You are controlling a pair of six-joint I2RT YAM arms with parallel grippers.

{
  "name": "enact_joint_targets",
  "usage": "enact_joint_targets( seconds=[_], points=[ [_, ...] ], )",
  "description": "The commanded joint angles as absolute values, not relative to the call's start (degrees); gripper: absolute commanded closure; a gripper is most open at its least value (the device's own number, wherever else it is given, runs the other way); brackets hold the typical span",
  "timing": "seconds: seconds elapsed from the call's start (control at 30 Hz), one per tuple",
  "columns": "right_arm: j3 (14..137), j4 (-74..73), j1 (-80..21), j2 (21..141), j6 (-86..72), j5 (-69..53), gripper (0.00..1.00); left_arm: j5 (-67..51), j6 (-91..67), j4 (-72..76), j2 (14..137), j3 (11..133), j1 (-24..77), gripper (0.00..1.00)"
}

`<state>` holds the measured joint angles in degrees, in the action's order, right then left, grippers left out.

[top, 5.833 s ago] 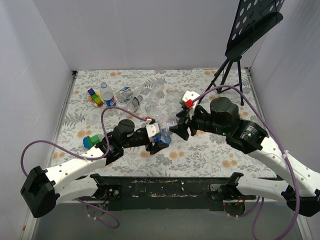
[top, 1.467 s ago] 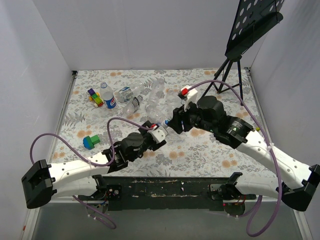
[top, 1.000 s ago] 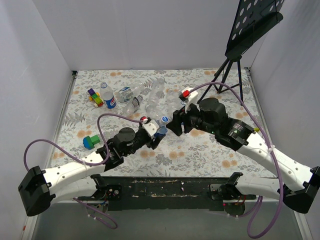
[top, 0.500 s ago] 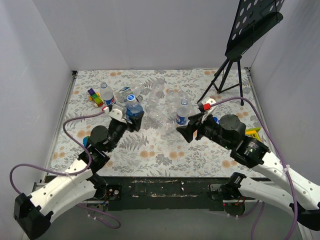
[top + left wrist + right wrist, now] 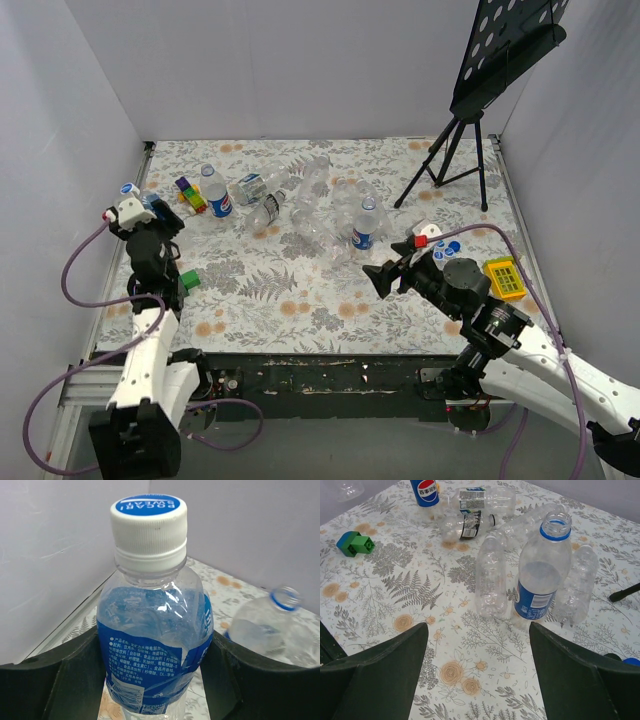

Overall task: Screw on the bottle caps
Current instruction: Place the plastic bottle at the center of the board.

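My left gripper [image 5: 155,652] is shut on a clear bottle [image 5: 152,625] with a blue label, held upright and topped by a white cap with a blue face [image 5: 148,522]. In the top view this gripper [image 5: 146,207] is at the far left edge of the table. My right gripper [image 5: 477,626] stands open over bare cloth, short of an upright uncapped bottle [image 5: 540,575] with a blue neck ring. From above, that bottle [image 5: 365,224] stands mid-table, just beyond the right gripper [image 5: 384,276]. Loose blue caps [image 5: 437,250] lie beside the right wrist.
Several clear bottles [image 5: 300,195] lie in a heap behind the middle, with an upright Pepsi bottle [image 5: 216,192] to their left. A green-and-blue toy [image 5: 187,281], a yellow basket [image 5: 503,277], colourful blocks [image 5: 190,193] and a black tripod stand [image 5: 450,160] are on the cloth. The left wall is close.
My left arm swung from the middle to the far left edge, carrying the capped bottle. My right gripper opened wider and drew back toward the near right, away from the upright uncapped bottle.
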<state>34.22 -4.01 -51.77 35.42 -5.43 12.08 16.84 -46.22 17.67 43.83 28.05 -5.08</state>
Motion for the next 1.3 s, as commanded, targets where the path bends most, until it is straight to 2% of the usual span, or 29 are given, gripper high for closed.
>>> enact_joint_targets(
  seconds=[0.0, 0.3, 0.67, 1.07, 1.27],
  points=[
    [28.93, 7.63, -51.77, 31.56, -3.43, 14.15, 0.11, 18.27, -45.98, 29.57, 54.2, 27.08, -8.87, 1.0],
    [22.77, 12.56, -51.68, 27.51, -1.23, 16.87, 0.1, 13.63, -41.58, 57.18, 80.22, 31.2, -17.22, 1.0],
    [22.23, 14.33, -51.68, 29.52, 2.11, 20.21, 0.1, 0.01, -39.56, 74.0, 101.76, 40.95, -23.03, 0.99],
    [23.73, 13.71, -51.59, 35.24, 4.39, 19.07, 0.1, -4.83, -39.03, 77.52, 110.3, 42.72, -24.17, 0.98],
    [23.64, 13.8, -51.59, 34.89, 4.48, 18.54, 0.1, -5.71, -39.11, 76.2, 111.27, 41.84, -24.52, 0.92]
  ],
)
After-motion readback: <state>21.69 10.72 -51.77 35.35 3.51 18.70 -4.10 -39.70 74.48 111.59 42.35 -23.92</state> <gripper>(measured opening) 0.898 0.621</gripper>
